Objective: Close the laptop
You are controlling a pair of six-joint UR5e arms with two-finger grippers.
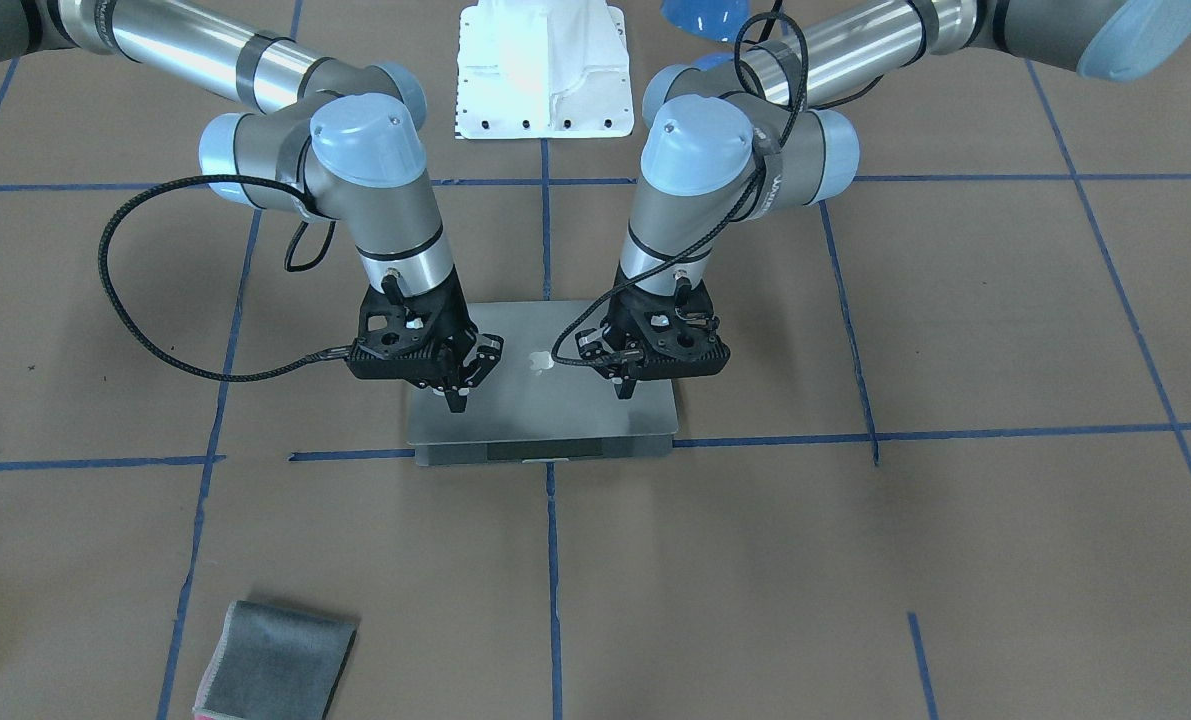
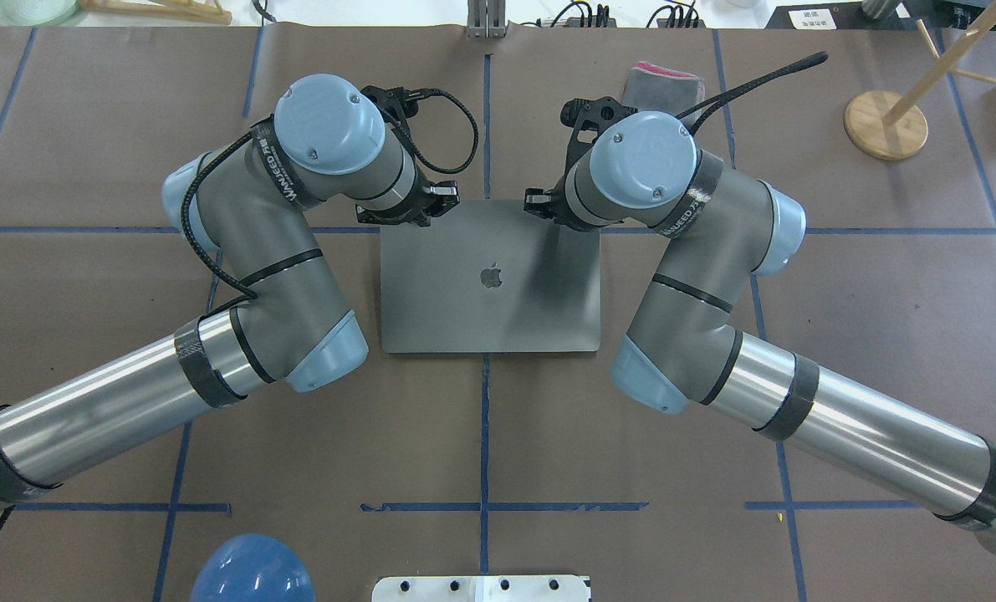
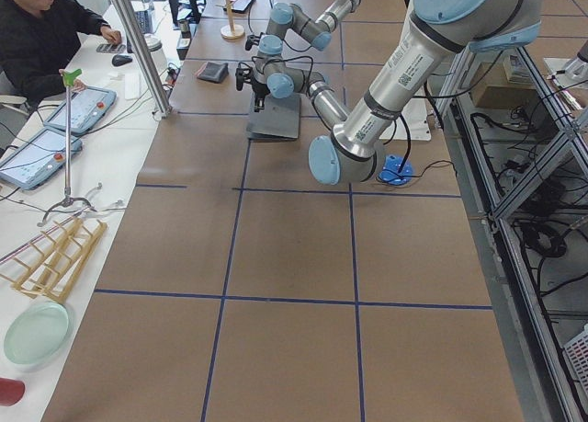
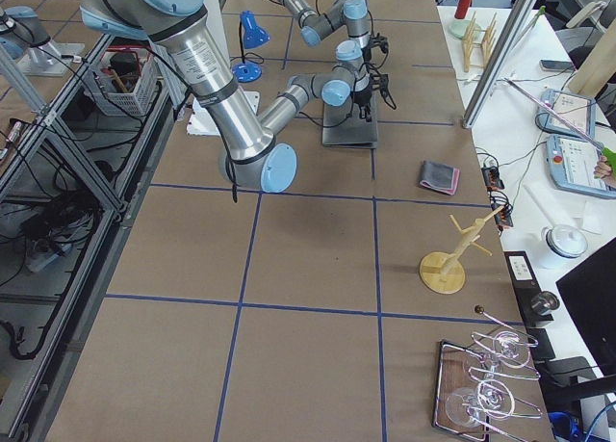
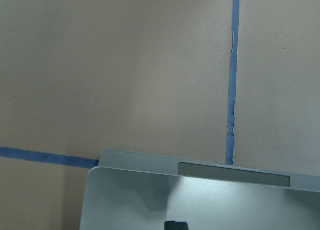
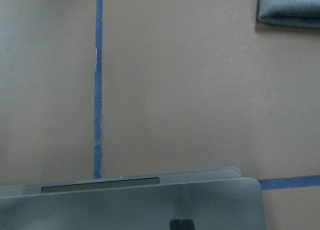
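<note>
From the front-facing camera I count one laptop in the middle of the table. Its lid is partly open above its base with the dark logo facing up. Both of my grippers stand on that lid, my left gripper on one side of the logo and my right gripper on the other. Each points down with its fingers drawn together into a single tip that touches the metal, and neither holds anything. One folded grey cloth lies well apart from the laptop, toward the operators' side.

From overhead, the laptop is partly open, with the logo in its centre. My two wrists cover the grippers near the lid's edge farther from my base, so I cannot tell how the fingers stand from here. The grey cloth shows partly behind my right wrist, and one wooden stand is farther off on that side.

In the two end views the laptop is small beneath both arms, too small for me to read my fingers. One person sits at the bench.

My left wrist camera shows the lid's edge over the base lip, two blue tape lines, and my fingertips pressed together on the lid.

My right wrist camera shows the same lid edge, two tape lines, closed fingertips and one corner of the cloth.
</note>
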